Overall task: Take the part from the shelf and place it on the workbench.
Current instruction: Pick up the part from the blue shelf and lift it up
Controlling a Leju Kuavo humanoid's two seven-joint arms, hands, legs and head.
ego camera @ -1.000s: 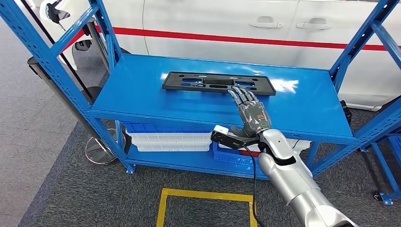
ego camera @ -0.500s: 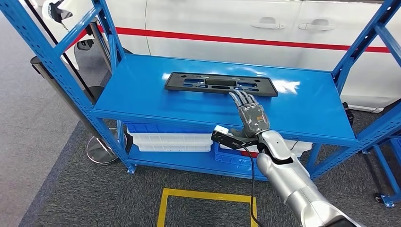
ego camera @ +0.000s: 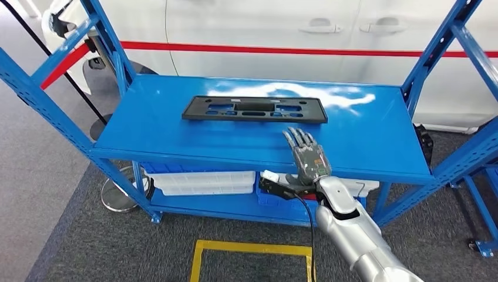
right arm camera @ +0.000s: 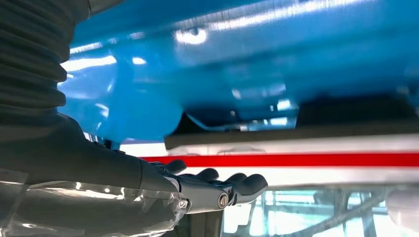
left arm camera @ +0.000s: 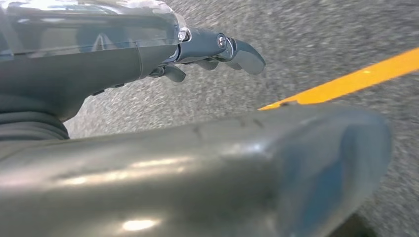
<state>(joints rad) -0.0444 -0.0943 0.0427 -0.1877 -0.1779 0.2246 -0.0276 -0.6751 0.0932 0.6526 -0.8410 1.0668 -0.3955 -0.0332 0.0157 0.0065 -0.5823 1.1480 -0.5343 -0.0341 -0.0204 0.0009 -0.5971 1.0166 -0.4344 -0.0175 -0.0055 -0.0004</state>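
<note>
From the head view I see the part [ego camera: 254, 109] lying flat on the shelf [ego camera: 147, 126], beyond my right hand [ego camera: 306, 155], which lies flat, fingers out and empty, near the part but apart from it. In the right wrist view, the part [right arm camera: 296, 132] sits ahead of the fingers [right arm camera: 237, 185]. In the left wrist view, my left hand [left arm camera: 207, 49] hangs over carpet, fingers loosely out, holding nothing.

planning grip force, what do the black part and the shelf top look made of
The black part looks like matte moulded plastic: dull, thin, with slotted cutouts. The blue shelf top looks like glossy painted sheet metal, going by its bright reflections and perforated uprights.
</note>
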